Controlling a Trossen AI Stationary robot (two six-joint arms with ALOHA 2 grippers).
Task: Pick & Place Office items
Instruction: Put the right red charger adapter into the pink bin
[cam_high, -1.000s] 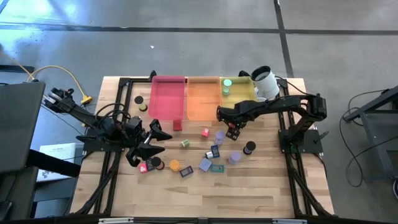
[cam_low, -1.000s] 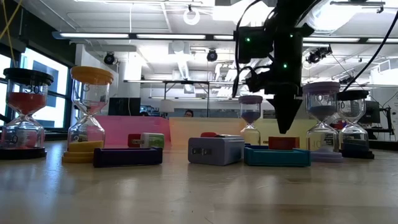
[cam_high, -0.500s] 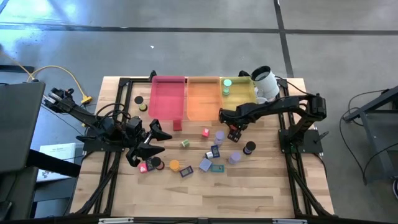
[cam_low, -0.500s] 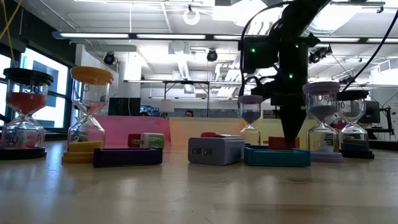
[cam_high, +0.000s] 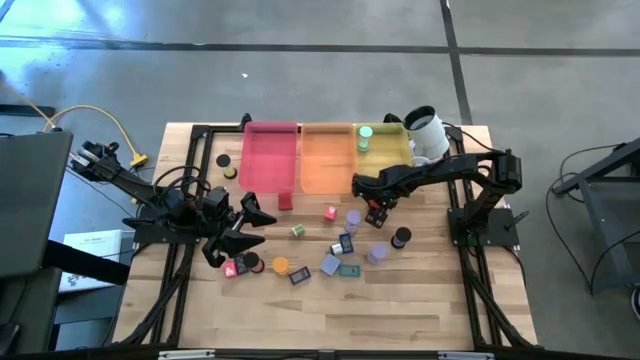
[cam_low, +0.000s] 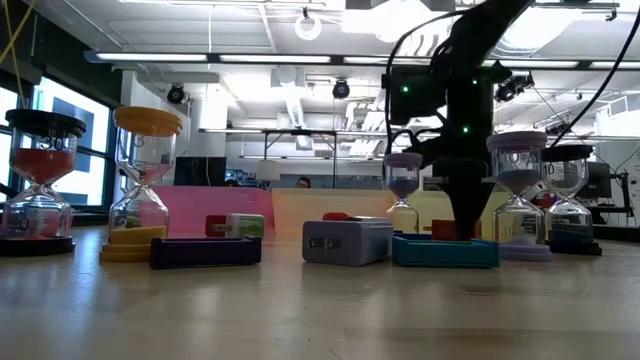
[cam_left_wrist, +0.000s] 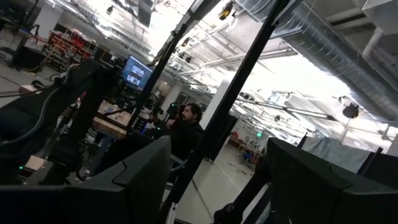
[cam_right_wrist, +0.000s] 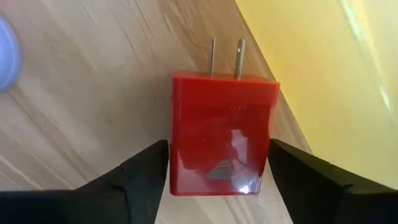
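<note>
A red plug block (cam_right_wrist: 222, 134) with two metal prongs lies flat on the wood beside the yellow tray (cam_right_wrist: 336, 74). My right gripper (cam_right_wrist: 219, 163) points straight down over it, one finger at each side; it is also seen in the high view (cam_high: 374, 213) and the low view (cam_low: 468, 228). More office items lie scattered in the middle of the table: a pink block (cam_high: 331, 212), a green block (cam_high: 297, 230), a lavender timer (cam_high: 378, 254) and a teal rectangle (cam_high: 349, 269). My left gripper (cam_high: 257, 226) hangs raised and open at the table's left, near nothing. My right gripper pinches the red plug block by its two long sides (cam_right_wrist: 175, 155), at the end away from the prongs. The fingers (cam_right_wrist: 146, 171) come from above, pointing down, and lie across the block. The block still rests flat on the table.
Pink (cam_high: 270, 157), orange (cam_high: 325, 155) and yellow (cam_high: 383, 150) trays stand side by side at the far edge. A white cup (cam_high: 427, 132) lies beside the yellow one. Sand timers (cam_low: 143, 180) and flat pieces crowd the middle; bare wood lies toward the near edge.
My right gripper has sunk straight down onto the red plug block, bringing its fingertips to table height. The block has not moved. My left arm has kept still.
</note>
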